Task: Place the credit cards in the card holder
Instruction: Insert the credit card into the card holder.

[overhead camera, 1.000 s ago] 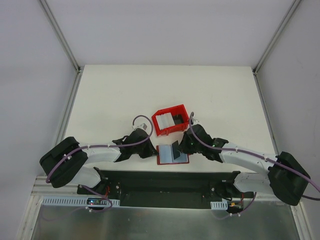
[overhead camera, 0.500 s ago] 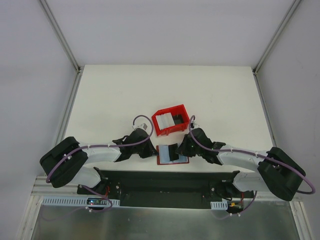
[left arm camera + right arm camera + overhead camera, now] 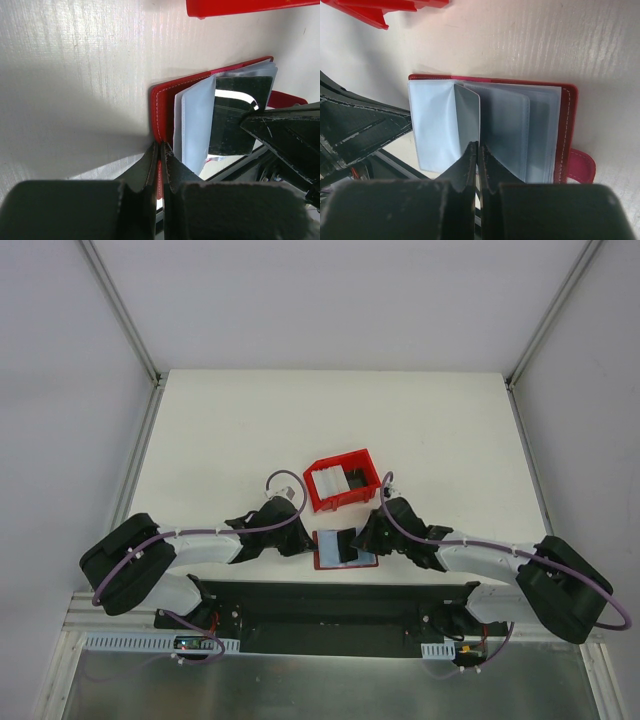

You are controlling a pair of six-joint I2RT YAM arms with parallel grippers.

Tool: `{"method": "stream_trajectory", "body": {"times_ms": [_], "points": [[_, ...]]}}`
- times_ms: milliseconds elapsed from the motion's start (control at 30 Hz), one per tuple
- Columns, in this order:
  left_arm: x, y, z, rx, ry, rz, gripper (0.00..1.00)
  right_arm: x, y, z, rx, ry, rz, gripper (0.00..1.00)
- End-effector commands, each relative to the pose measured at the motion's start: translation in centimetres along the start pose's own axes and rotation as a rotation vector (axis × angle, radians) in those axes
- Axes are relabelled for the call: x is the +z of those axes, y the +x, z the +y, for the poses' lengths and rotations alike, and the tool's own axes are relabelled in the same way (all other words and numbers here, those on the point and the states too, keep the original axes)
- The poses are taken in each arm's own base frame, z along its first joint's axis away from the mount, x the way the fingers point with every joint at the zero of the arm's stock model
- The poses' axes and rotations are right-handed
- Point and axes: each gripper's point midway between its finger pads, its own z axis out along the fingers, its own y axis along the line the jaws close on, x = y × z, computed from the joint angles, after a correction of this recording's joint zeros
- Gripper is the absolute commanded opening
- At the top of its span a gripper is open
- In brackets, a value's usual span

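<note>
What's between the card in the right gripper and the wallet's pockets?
Nothing visible. The right gripper is shut on a dark card standing among the pale sleeves of the open card holder. The left gripper pinches its red edge, off to the side. Whether the card has entered a slot can't be told.

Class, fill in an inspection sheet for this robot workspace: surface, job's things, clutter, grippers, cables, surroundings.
Surface: white table, no spills seen.
Job's things: card holder open near the arms; dark credit card tilted over its pale pockets; whitish cards in the red bin.
Clutter: nothing seen.
Grippers: left gripper shut on the card holder's edge; right gripper shut on the credit card.
Cables: purple cables run along both arms.
Surroundings: white walls; black base plate.
</note>
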Motion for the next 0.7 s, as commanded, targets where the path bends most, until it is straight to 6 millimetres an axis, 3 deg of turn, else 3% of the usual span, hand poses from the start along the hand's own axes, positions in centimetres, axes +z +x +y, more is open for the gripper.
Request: {"method": "stream_trajectory", "body": {"times_ms": [0,300,667], "points": [[-0.1,1.7,4.9,0.018,-0.174,0.054,0.00,-0.5,1.4,-3.4,-0.024,0.147,0.057,0.00],[-0.1,1.6,4.9,0.019,-0.176,0.050,0.00,-1.2,0.5,-4.1,-0.046,0.184,0.034,0.00],[0.0,1.7,4.8,0.024,-0.175,0.057,0.00,0.0,2.7,-2.4,-0.015,0.110,0.173,0.00]]}}
